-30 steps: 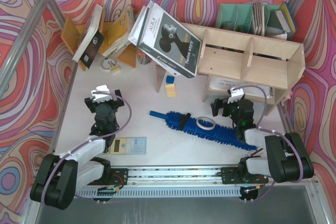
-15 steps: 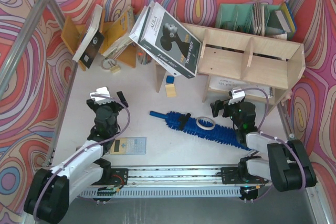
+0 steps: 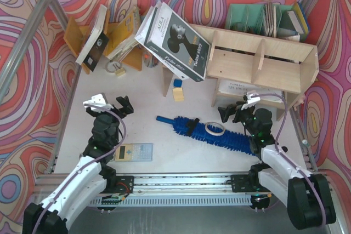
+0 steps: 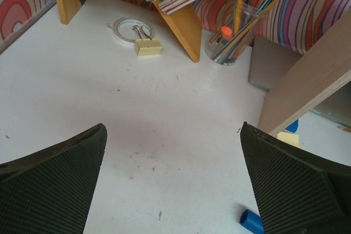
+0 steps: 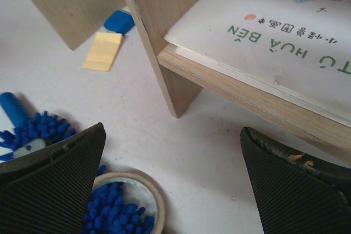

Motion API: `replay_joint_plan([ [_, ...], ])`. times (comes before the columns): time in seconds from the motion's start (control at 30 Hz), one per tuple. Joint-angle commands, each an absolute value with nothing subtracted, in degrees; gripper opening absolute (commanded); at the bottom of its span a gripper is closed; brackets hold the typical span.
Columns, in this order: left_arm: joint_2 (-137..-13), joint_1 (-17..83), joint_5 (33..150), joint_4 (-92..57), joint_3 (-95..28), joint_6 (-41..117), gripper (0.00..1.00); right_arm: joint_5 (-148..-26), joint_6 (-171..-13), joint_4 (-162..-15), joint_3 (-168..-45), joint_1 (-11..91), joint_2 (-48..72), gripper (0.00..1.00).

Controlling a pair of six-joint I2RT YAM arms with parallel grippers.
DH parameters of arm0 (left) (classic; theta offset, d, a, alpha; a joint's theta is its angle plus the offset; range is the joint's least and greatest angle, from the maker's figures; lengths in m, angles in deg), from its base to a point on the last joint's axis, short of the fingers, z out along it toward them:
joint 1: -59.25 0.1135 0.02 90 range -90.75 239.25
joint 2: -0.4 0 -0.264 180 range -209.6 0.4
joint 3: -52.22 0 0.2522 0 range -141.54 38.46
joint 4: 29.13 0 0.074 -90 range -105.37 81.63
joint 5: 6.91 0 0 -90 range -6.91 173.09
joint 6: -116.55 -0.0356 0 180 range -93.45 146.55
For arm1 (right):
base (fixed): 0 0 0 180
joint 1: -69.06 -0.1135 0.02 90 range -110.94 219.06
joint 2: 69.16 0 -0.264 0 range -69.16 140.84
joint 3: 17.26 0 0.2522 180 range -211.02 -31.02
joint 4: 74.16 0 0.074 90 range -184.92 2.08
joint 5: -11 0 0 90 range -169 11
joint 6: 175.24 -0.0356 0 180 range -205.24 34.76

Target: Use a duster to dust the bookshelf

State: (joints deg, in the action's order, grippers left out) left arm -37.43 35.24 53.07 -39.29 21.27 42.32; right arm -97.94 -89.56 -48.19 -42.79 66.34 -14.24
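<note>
White desk [image 3: 143, 94], swirly red walls around. Blue duster [image 3: 230, 140] flat on desk between arms, in front of bookshelf [image 3: 258, 61]; tape ring [image 3: 214, 130] lying on bristles. Released and empty: left fingers [image 4: 49, 184], right fingers [image 5: 49, 182], latter near duster.

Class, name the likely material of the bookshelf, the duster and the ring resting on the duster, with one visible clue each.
Bookshelf: bare pale wood, probably plywood; grain shows, matt, no paint. Duster: soft blue nubs, likely synthetic fibre; its handle looks like smooth plastic. Ring: off-white, thin-walled, perhaps a tape roll; material unclear.
</note>
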Motion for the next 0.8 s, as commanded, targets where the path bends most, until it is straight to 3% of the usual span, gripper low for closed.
replay_joint_plan([
  [0.0,-34.68,35.00,52.20,-34.08,20.53,48.09,0.98,-100.61,-97.24,-54.66,-45.46,65.88,-18.74,0.99],
  [0.27,-30.41,35.08,37.76,-15.75,17.10,68.20,0.98,-106.77,-115.44,-58.71,-46.79,65.84,-24.04,0.99],
  [0.37,-28.42,35.08,38.97,-13.14,16.70,68.68,0.98,-111.20,-118.59,-52.65,-44.49,65.87,-26.40,0.99],
  [0.77,-26.65,35.12,41.92,-7.91,14.91,67.69,0.98,-105.88,-114.94,-65.47,-44.14,64.87,-32.57,0.99],
])
